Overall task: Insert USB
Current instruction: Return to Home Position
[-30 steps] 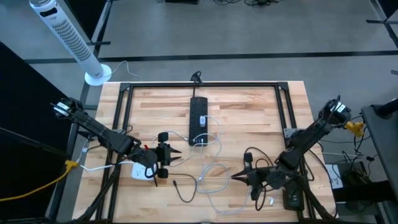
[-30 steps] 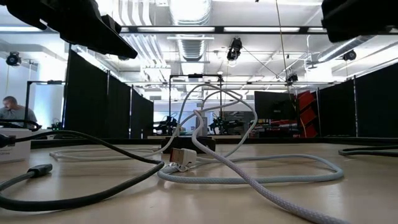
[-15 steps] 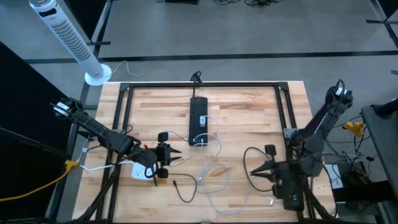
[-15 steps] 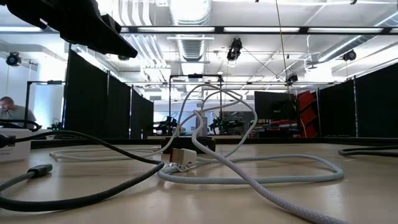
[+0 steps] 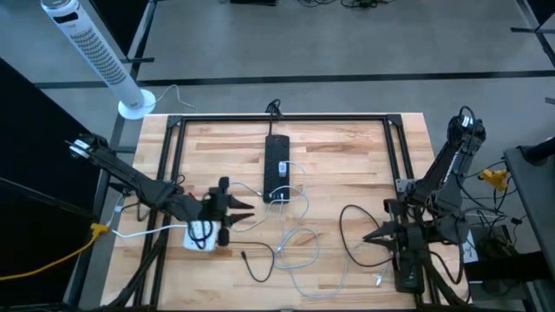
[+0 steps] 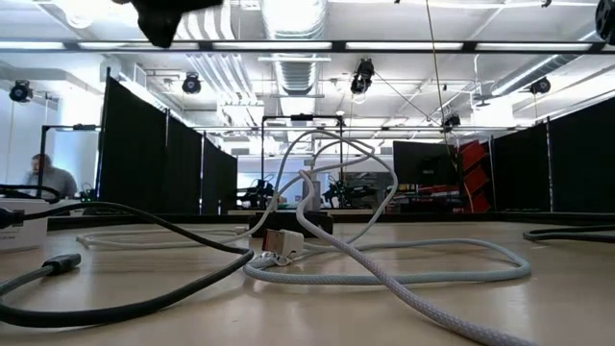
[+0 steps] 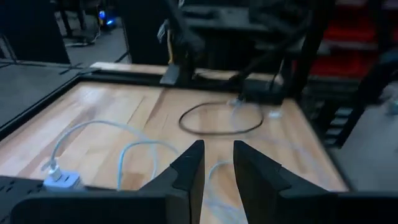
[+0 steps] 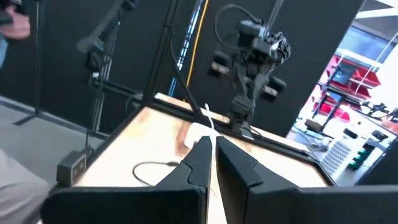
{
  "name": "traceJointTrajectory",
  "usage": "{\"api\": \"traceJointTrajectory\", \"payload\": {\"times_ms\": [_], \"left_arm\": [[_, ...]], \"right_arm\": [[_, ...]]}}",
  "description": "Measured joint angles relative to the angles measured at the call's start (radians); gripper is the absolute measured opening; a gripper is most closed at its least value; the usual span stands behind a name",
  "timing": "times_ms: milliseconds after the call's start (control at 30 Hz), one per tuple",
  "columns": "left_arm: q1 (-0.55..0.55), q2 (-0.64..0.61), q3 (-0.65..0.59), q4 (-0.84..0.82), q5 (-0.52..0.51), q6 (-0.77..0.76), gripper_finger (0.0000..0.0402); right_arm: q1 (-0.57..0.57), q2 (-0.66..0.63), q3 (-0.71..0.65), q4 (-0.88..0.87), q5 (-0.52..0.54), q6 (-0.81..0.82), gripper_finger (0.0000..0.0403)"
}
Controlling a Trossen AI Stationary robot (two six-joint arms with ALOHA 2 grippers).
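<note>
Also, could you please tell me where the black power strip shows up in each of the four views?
High view: the black power strip lies lengthwise at the table's centre.
Low view: the strip is seen end-on, mid-picture, behind the cables.
Left wrist view: the strip is in the lower left corner.
Right wrist view: I cannot make it out.
Shared landmark: the white plug about halfway along it, also in the low and left wrist views.

overhead looking down, low across table (image 5: pixel 347 147), wrists facing each other
</note>
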Motion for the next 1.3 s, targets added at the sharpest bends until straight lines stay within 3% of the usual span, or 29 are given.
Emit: {"api": "traceJointTrajectory", "payload": {"times_ms": [100,300,467,600,767,1300], "left_arm": [[-0.06,-0.047,-0.024,-0.002,-0.027,0.013,0.0061],[-0.166,-0.12,-0.087,-0.003,-0.267,0.017,0.0043],[-0.191,-0.164,-0.122,-0.004,-0.276,0.013,0.0031],[-0.191,-0.188,-0.14,-0.003,-0.283,0.014,0.0027],[-0.192,-0.234,-0.192,-0.004,-0.384,0.013,0.0027],[-0.191,-0.431,-0.381,0.008,-0.368,-0.048,0.0027]], "right_arm": [[0.023,0.0,-0.002,-0.052,0.06,0.051,0.0007],[0.039,-0.002,-0.009,-0.171,0.134,0.189,0.0007],[0.04,-0.031,-0.01,-0.313,0.208,0.324,0.0007],[0.05,-0.105,-0.01,-0.584,0.251,0.593,0.0007],[0.063,-0.173,-0.049,-0.864,0.247,0.953,0.0007],[0.065,-0.261,-0.257,-0.844,0.194,1.128,0.0007]]}}
